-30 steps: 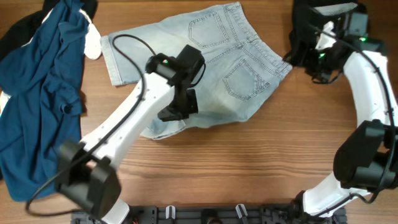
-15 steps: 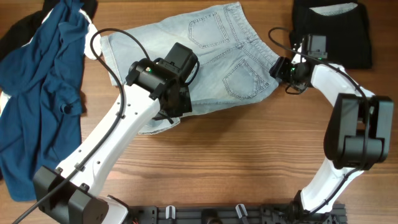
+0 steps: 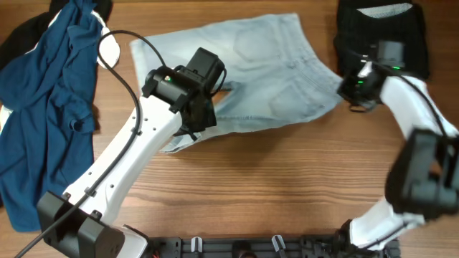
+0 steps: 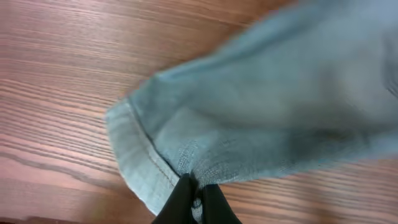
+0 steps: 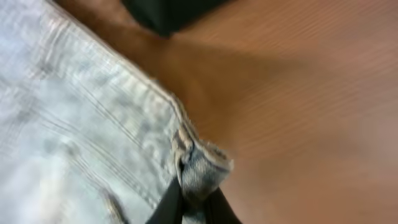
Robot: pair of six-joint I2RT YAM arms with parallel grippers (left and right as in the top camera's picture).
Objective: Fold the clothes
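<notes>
The pale light-blue denim shorts (image 3: 258, 72) lie spread across the back middle of the wooden table, blurred by motion. My left gripper (image 3: 198, 123) is shut on the hem of the near-left leg; in the left wrist view the black fingers (image 4: 180, 202) pinch the hemmed denim (image 4: 267, 106) well above the wood. My right gripper (image 3: 347, 87) is shut on the right-hand waistband corner. From the right wrist camera, a bunched fold of waistband (image 5: 202, 165) sits between the fingertips (image 5: 168, 208), and the rest of the shorts (image 5: 74, 124) stretches to the left.
A crumpled deep-blue garment (image 3: 43, 107) covers the table's left side, with black cloth (image 3: 18, 39) and something white (image 3: 107, 50) beside it. A folded black garment (image 3: 384, 29) lies at the back right, close behind the right gripper, and shows as a dark corner (image 5: 168, 12) in the right wrist view.
My right gripper has shut on the waistband corner and moved right with it, stretching the shorts. The left gripper, still holding the leg hem, has shifted slightly up and left.
</notes>
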